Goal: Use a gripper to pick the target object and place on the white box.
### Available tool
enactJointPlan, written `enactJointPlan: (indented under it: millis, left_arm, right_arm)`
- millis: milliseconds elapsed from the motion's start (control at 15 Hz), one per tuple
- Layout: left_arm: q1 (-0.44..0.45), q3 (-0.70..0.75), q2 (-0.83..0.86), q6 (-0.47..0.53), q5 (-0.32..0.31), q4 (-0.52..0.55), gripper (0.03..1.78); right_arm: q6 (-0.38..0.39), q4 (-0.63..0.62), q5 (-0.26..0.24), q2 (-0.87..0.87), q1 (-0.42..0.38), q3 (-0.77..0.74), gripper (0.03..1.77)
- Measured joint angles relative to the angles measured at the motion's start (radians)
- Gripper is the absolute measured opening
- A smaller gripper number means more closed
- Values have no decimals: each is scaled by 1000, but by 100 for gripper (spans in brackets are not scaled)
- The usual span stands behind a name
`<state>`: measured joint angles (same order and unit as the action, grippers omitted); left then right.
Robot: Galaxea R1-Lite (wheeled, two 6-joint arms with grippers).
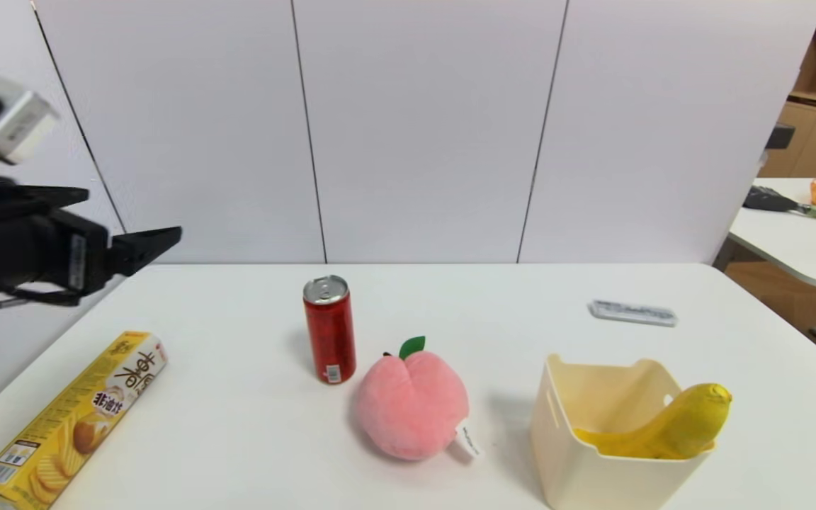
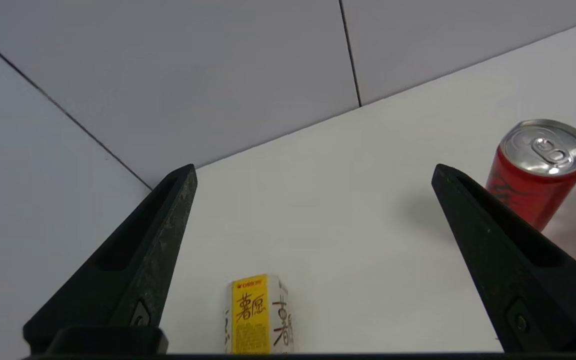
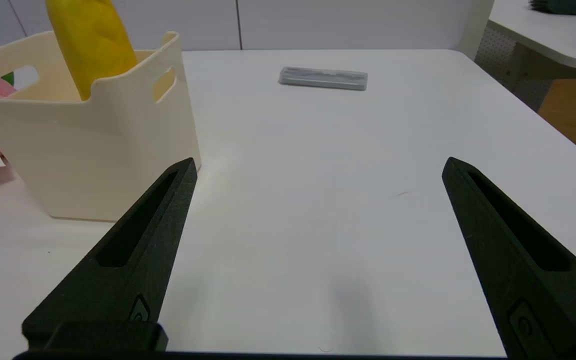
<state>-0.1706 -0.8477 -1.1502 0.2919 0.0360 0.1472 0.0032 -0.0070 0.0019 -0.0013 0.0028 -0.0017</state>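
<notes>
Head view: the banana (image 1: 670, 428) lies in the cream-white bin (image 1: 592, 460) at lower right, one end leaning over its rim. The left gripper (image 1: 128, 223), upper left, and the right gripper (image 3: 318, 170), beside the bin, both have fingers spread apart, holding nothing.

Black, pointed, slotted jaws

Tall red aluminium drink can (image 1: 329, 329) stands upright, centre of frame, silver top with pull tab. Pink plush peach (image 1: 411, 404) with green leaf sits just right of and below it, white tag at its lower right. Long yellow snack carton (image 1: 71, 421) lies flat, lower left. Flat grey-white remote-like slab (image 1: 632, 313) lies at right, mid-height. All on white table (image 1: 238, 418).
</notes>
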Motion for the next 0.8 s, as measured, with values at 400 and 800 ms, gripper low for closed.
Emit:
enactJointPlan:
  millis: [400, 800]
  left_arm:
    - [55, 307, 439, -4, -29, 65, 169]
    - [167, 563, 772, -12, -138, 42, 169]
  right_arm:
    - [0, 0, 0, 0, 0, 0, 170]
    - [0, 0, -1, 0, 0, 0, 170]
